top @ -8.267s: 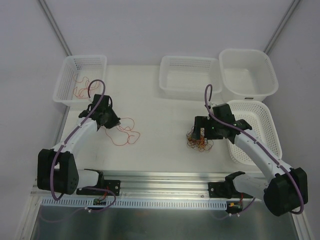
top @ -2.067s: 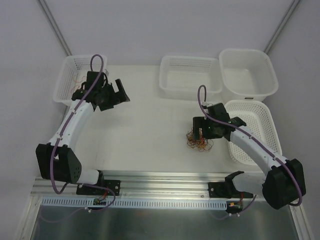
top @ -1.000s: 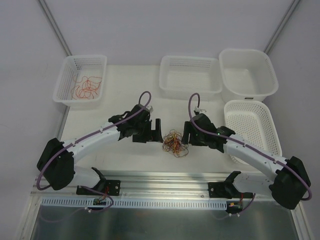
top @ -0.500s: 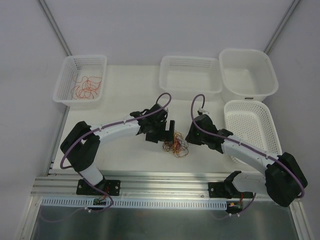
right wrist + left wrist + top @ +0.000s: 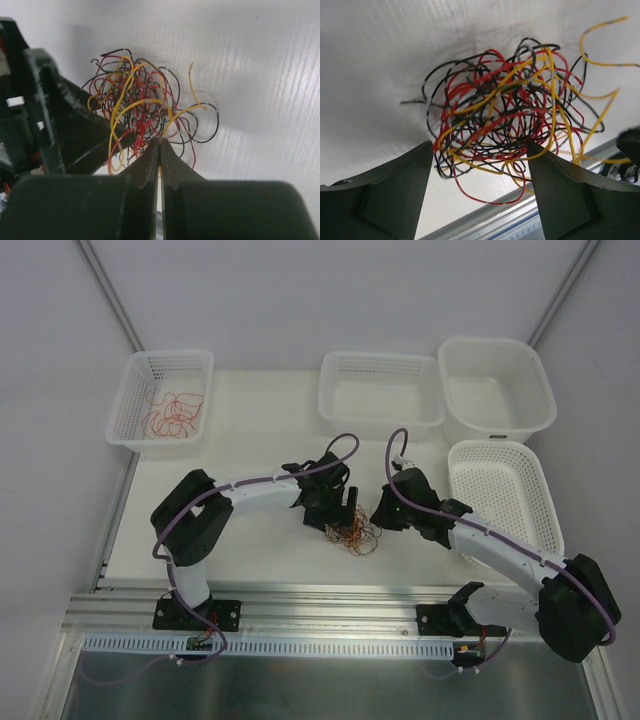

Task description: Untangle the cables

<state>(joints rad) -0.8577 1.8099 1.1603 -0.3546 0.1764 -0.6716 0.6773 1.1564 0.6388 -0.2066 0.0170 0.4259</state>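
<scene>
Lying on the white table (image 5: 250,445), near its front middle and between the two arms: the tangle of cables (image 5: 353,536), a loose ball of hair-thin red, black and yellow strands. Throwing a few yellow ends out past the ball toward one side, as seen from the left wrist.

Reaching across from the left with the left gripper (image 5: 479,150), holding it spread wide just over the tangle. Framing the ball's near edge between the two dark fingers (image 5: 390,192), with both tips up against the strands as far as the wrist view shows.

Coming in from the right with the right gripper (image 5: 159,144), keeping its tips pressed together at the rim of the tangle, where a yellow loop and some red strands are running down to meet them. Not showing clearly whether any strand is caught between the tips.

Standing along the far edge: a perforated white basket (image 5: 135,390) at the left, holding separate red-orange strands (image 5: 172,416); a second perforated basket (image 5: 380,368) in the middle; a smooth-walled white tub (image 5: 497,348) at the right. Sitting just in front of the tub, beside the right arm: a third perforated basket (image 5: 520,495).
</scene>
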